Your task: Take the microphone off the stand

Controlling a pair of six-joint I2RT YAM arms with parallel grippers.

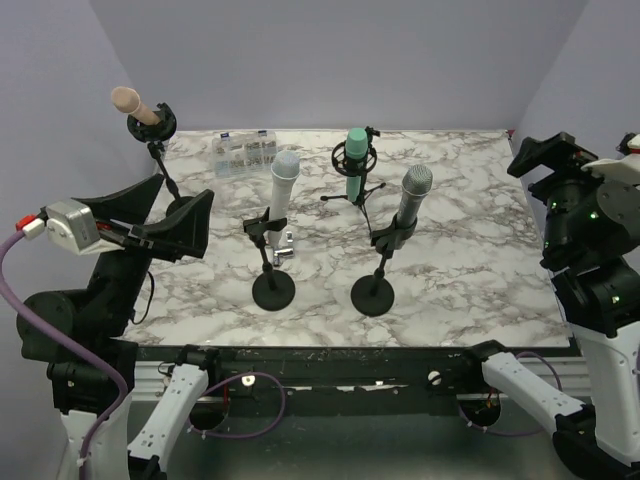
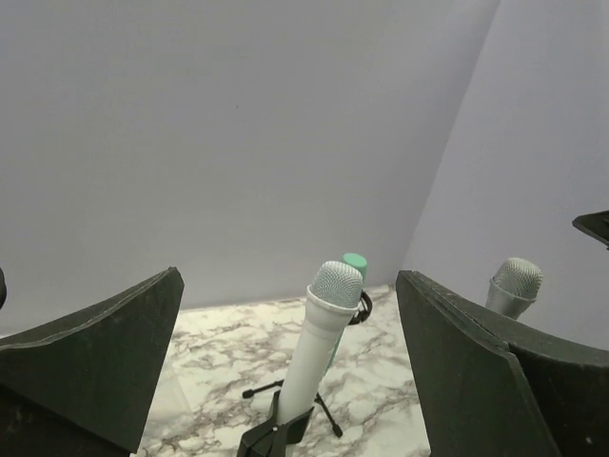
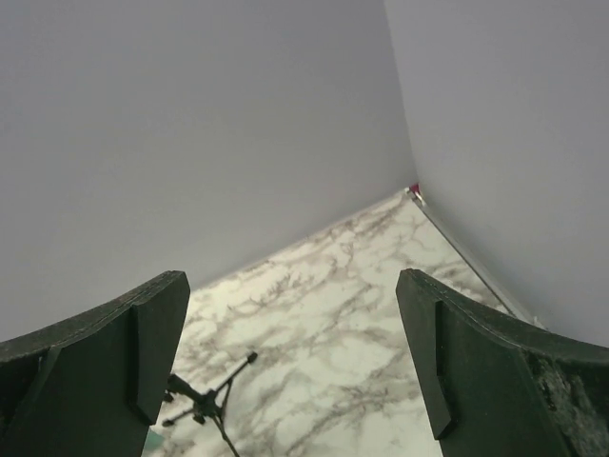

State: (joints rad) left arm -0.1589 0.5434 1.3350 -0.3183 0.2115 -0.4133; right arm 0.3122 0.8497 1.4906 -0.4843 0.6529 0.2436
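Four microphones stand in holders on the marble table (image 1: 470,250). A white microphone (image 1: 281,185) sits in a clip on a round-base stand (image 1: 273,290). A grey microphone (image 1: 412,196) sits on a second round-base stand (image 1: 373,296). A green microphone (image 1: 355,160) is on a tripod, and a beige one (image 1: 132,102) is at the far left. My left gripper (image 1: 186,192) is open and empty, left of the white microphone (image 2: 319,343), which shows between its fingers. My right gripper (image 1: 540,155) is open and empty, high at the right edge.
A clear plastic parts box (image 1: 245,152) lies at the back left. A small metal piece (image 1: 287,246) lies by the white microphone's stand. The right wrist view shows the tripod's legs (image 3: 205,400) and the table's far right corner (image 3: 414,190). Grey walls enclose the table.
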